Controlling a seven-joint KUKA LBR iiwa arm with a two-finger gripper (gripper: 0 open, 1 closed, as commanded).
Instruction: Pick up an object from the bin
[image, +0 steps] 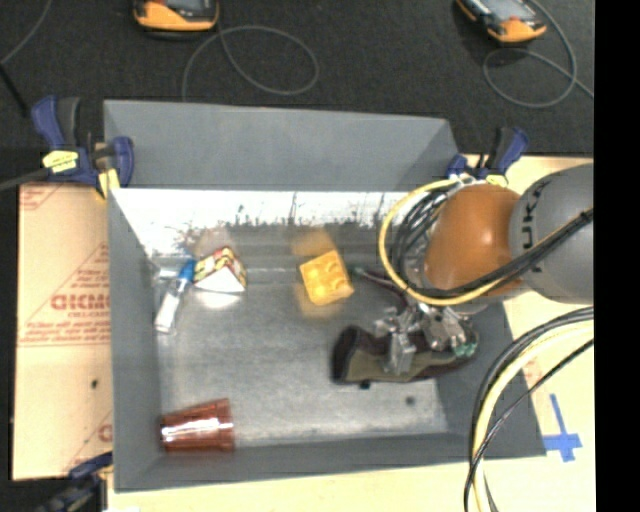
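My gripper (402, 345) is low in the right half of the bin, under the orange wrist cover. It is right over a dark, flat, blackish thing (350, 358) lying on the bin floor, which sticks out to the left from beneath it. I cannot tell whether it is touching that thing. A yellow block (325, 277) with a bumpy top lies a little up and to the left, apart from the gripper.
A white, red and yellow wedge-shaped packet (221, 270) and a white tube with a blue cap (172, 297) lie at the left back. A reddish-brown cylinder (198, 425) rests by the front left wall. The arm and its cables cover the bin's right side.
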